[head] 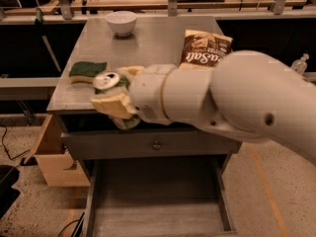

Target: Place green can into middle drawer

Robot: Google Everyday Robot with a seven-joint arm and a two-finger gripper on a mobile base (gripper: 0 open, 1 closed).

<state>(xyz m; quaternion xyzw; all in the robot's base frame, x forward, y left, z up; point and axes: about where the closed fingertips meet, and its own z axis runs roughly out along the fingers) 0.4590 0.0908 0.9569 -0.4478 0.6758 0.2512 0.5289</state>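
My gripper [114, 95] is shut on the green can [107, 81], whose silver top with pull-tab faces the camera; its green body shows between the cream fingers [111, 105]. I hold it in the air over the front left edge of the table top, above and left of the open middle drawer [155, 204]. The drawer is pulled out at the bottom of the view, showing a grey wood-grain floor. My large white arm [237, 102] fills the right side and hides part of the table front.
On the grey table [158, 38] stand a white bowl [121, 21] at the back, a green sponge [88, 71] at the left and a brown chip bag [205, 48] at the right. A closed drawer front with a round knob [156, 144] sits above the open drawer. A wooden box [52, 157] stands at the left.
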